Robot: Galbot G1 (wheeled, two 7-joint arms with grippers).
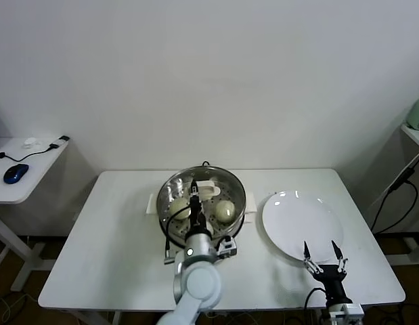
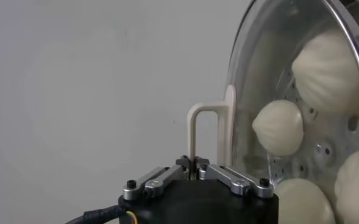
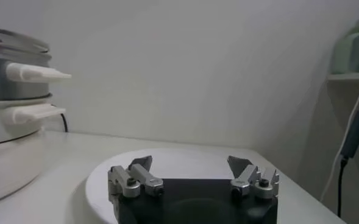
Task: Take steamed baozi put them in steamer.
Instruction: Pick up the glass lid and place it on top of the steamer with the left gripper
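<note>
The steamer (image 1: 170, 223) stands mid-table, a steel pot on a cream base; it also shows in the right wrist view (image 3: 8, 91). A round glass lid (image 1: 223, 186) covers it. Through the glass I see pale baozi (image 1: 225, 210) inside, several of them in the left wrist view (image 2: 278, 126). My left gripper (image 1: 193, 197) reaches over the steamer and is shut on the lid's white handle (image 2: 205, 131), its jaws pinched on one leg of the handle (image 2: 193, 165). My right gripper (image 1: 322, 256) is open and empty at the front edge of the white plate (image 1: 300, 220), with its fingertips (image 3: 144, 162) spread wide.
The white plate (image 3: 167, 163) lies right of the steamer and is bare. A side desk with a blue mouse (image 1: 15, 172) stands at the far left. A shelf with a green object (image 1: 417, 112) and hanging cables is at the far right.
</note>
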